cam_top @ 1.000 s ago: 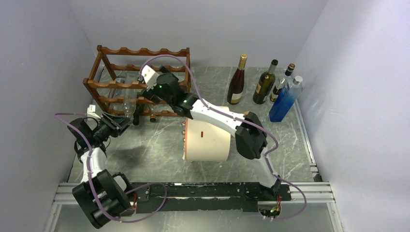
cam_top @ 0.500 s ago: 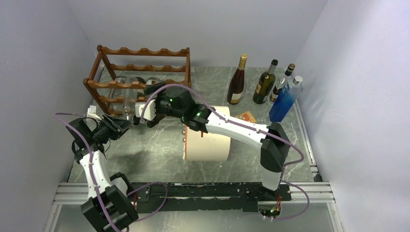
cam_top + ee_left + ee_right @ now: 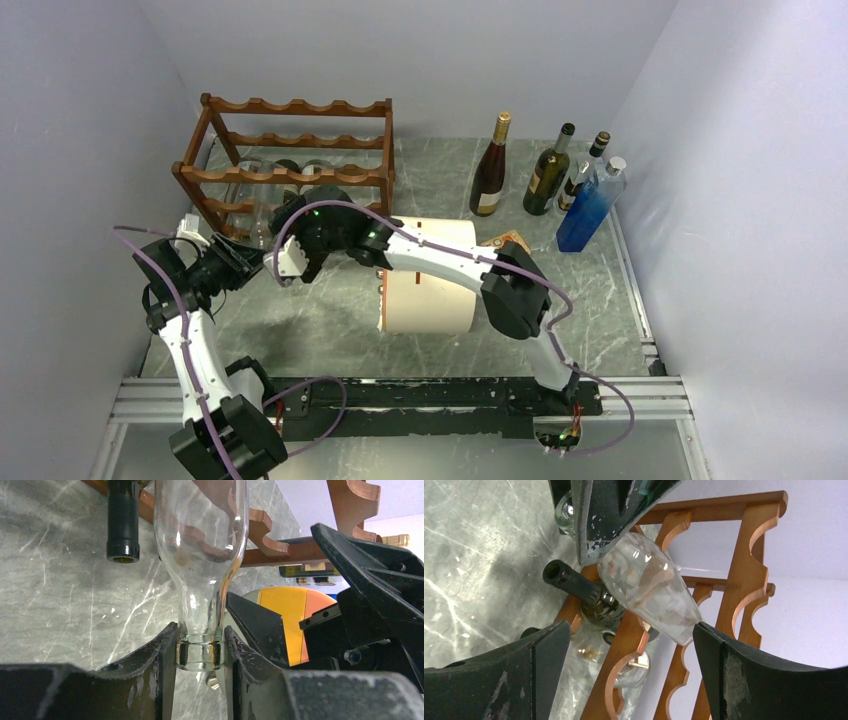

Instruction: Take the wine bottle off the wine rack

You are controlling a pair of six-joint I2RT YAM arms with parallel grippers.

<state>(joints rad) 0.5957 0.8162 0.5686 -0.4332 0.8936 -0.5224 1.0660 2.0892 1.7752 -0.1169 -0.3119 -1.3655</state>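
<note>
The reddish-brown wine rack (image 3: 290,150) stands at the back left. A clear glass wine bottle (image 3: 262,212) lies in it, neck towards me. My left gripper (image 3: 246,258) is shut on the neck of the clear bottle (image 3: 200,647), both fingers (image 3: 162,665) pressed on the lip. My right gripper (image 3: 300,245) is open just right of the neck. In the right wrist view the clear bottle lies beyond its spread fingers (image 3: 744,680), untouched, with the rack rails (image 3: 744,575) behind. A dark bottle (image 3: 574,585) lies beside it in the rack (image 3: 123,525).
A cream cylinder (image 3: 430,285) lies on its side in the middle, under the right arm. Several upright bottles stand at the back right: a dark red one (image 3: 490,165), a green one (image 3: 548,170), a blue one (image 3: 590,205). Grey walls close in the left and right.
My right arm has swung down and left from the rack's front to beside the clear bottle's neck. My left gripper has stayed shut on the neck and shifted slightly.
</note>
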